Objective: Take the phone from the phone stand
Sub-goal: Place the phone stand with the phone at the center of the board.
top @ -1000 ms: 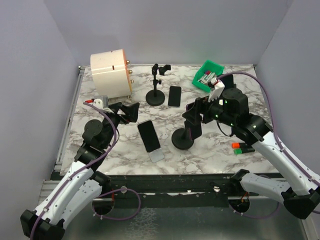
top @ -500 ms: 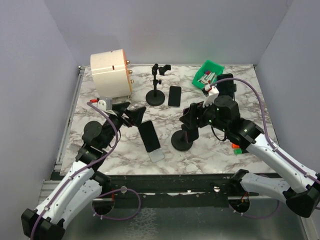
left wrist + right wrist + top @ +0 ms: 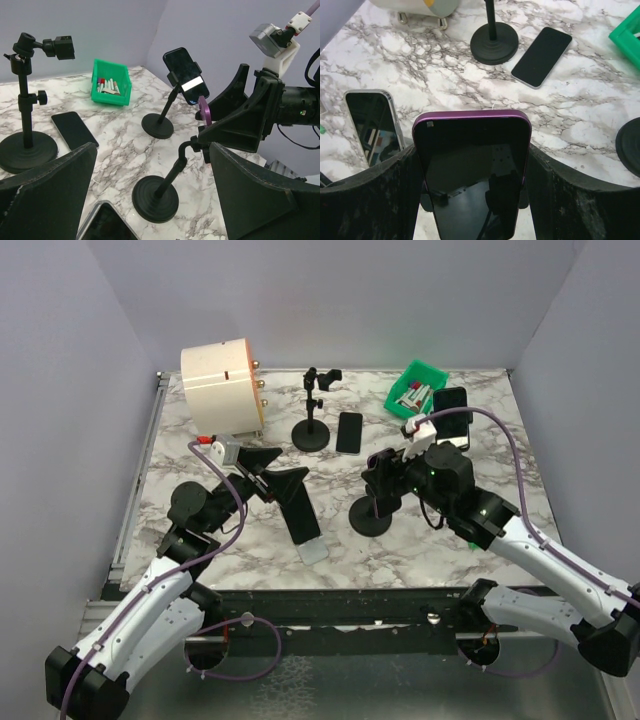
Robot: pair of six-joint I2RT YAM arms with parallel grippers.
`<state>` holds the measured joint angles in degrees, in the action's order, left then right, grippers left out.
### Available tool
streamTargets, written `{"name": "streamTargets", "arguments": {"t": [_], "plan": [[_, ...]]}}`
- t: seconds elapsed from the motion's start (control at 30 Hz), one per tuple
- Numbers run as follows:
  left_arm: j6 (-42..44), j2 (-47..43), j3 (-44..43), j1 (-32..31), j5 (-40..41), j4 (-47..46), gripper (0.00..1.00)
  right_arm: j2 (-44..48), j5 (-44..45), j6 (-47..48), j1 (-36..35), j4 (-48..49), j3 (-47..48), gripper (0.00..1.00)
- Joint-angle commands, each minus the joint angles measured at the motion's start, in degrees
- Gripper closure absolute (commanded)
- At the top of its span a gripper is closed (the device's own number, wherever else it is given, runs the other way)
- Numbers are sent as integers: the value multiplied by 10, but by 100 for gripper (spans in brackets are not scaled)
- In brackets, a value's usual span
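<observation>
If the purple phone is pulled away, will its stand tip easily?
Probably: the stand has a thin, tall stem over a small round base, so sideways pulling may tilt it. The purple phone looks glossy, perhaps slippery.

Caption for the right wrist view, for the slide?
Right gripper grips the purple phone by its side edges, marble table below.

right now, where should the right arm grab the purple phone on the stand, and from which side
Take the purple phone across its two long edges, on the upper half above the clamp of the stand, coming from the right toward its flat face. It stands roughly upright, thin and flat, and its width fits between the right fingers, which sit against both edges.
</observation>
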<state>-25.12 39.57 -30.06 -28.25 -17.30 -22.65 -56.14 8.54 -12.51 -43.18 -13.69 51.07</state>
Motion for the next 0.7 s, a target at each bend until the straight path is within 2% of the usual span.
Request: {"name": "streamTargets", "arguments": {"t": [0.0, 0.2, 0.43, 0.57, 0.67], "plan": [[-2, 3, 6, -2, -21, -16, 6, 4, 71, 49, -21, 62, -1, 69], [-1, 3, 7, -3, -22, -17, 6, -12, 133, 106, -58, 68, 7, 69], [-1, 4, 8, -3, -20, -17, 6, -14, 162, 120, -70, 62, 7, 67], [-2, 7, 8, -3, -22, -17, 6, -25, 120, 84, -69, 22, 37, 37], [-2, 6, 8, -3, -21, -17, 6, -32, 108, 61, -70, -10, 61, 24]]}}
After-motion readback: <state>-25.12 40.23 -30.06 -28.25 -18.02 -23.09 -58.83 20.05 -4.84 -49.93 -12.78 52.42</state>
